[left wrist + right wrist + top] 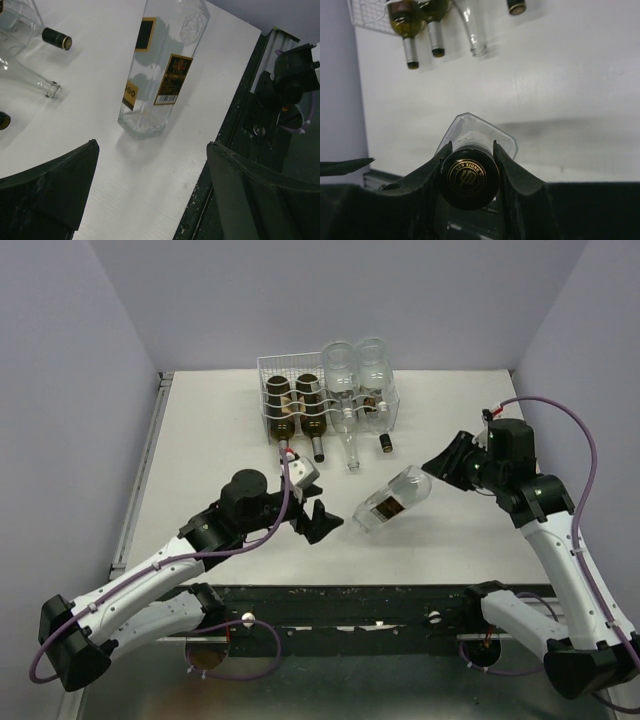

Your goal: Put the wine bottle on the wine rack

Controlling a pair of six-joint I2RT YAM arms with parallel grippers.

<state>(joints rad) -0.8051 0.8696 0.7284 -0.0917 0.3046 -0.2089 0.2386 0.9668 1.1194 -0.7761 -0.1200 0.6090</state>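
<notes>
A clear wine bottle point(392, 500) with black-and-gold labels slants across the middle of the table, its base pointing at the left arm. My right gripper point(432, 468) is shut on its neck, and the black cap point(470, 177) sits between the fingers in the right wrist view. Whether the bottle's base point(145, 125) touches the table I cannot tell. A short way in front of that base my left gripper point(152, 145) stands open and holds nothing. The white wire wine rack point(270, 390) stands at the back of the table.
Several bottles lie in the rack, two dark green ones point(298, 405) on the left and clear ones point(350, 390) on the right, necks pointing toward me. The table's dark front edge point(220, 150) runs nearer to me than the left gripper.
</notes>
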